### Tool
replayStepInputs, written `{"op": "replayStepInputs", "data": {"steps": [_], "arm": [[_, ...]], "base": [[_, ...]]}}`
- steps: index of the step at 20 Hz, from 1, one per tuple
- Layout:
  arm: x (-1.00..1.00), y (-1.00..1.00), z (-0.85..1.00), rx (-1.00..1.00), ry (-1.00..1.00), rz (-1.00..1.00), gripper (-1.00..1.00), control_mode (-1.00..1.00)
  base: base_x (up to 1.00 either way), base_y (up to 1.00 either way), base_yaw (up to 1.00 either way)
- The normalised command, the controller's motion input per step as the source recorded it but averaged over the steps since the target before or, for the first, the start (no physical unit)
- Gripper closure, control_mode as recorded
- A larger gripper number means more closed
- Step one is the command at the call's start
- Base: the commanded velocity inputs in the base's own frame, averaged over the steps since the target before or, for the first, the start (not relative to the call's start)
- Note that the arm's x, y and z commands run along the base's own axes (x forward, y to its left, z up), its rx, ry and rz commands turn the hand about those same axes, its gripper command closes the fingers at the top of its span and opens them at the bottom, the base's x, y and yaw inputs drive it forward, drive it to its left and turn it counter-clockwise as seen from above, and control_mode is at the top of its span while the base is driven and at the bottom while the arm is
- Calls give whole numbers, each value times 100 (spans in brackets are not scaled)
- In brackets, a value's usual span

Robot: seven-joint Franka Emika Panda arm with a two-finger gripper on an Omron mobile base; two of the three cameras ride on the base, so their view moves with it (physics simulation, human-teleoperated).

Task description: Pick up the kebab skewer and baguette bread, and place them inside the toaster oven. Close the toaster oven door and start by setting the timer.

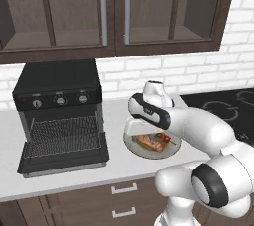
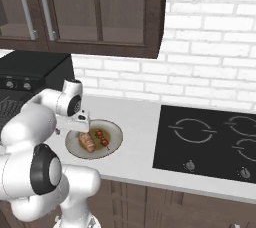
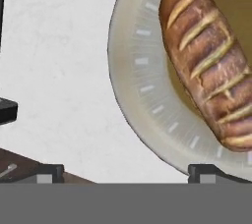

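Left base view: white tabletop [image 1: 74, 180] running under dark wood cabinets [image 1: 114, 12] with silver handles, white brick wall [image 1: 163, 71] behind, wooden drawers below. At right, black cooktop [image 2: 205, 142] with ring marks, set flush in the tabletop. No readable brand or writing anywhere; small marks around the oven knobs too small to read.

Toaster oven [image 1: 59, 91] black, at left on the tabletop, wire rack visible inside. Toaster oven door [image 1: 64, 163] dropped down flat, open. Just right of it, round beige plate [image 2: 112, 147] carrying baguette bread [image 2: 86, 142] and kebab skewer [image 2: 102, 138], lying side by side, close but apart.

End effector [image 3: 125, 174] hovering above the plate's left edge, jaws spread wide, holding nothing. Hand view: bread [image 3: 209, 66] near, scored crust, resting on the plate.
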Motion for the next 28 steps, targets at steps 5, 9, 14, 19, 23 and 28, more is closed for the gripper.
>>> {"op": "replayStepInputs", "data": {"steps": [5,9,14,19,23,28], "arm": [[27,-23,-25,-4,-8,6,-100,-100],[22,-14,-27,-2,-16,11,-100,-100],[7,-23,-33,-2,-11,9,-100,-100],[9,-6,-24,0,-1,4,-100,-100],[14,0,-19,0,0,0,-100,-100],[19,-6,-3,0,0,0,-100,-100]], "base": [[0,0,0],[0,0,0],[0,0,0],[0,0,0],[0,0,0],[0,0,0]]}}
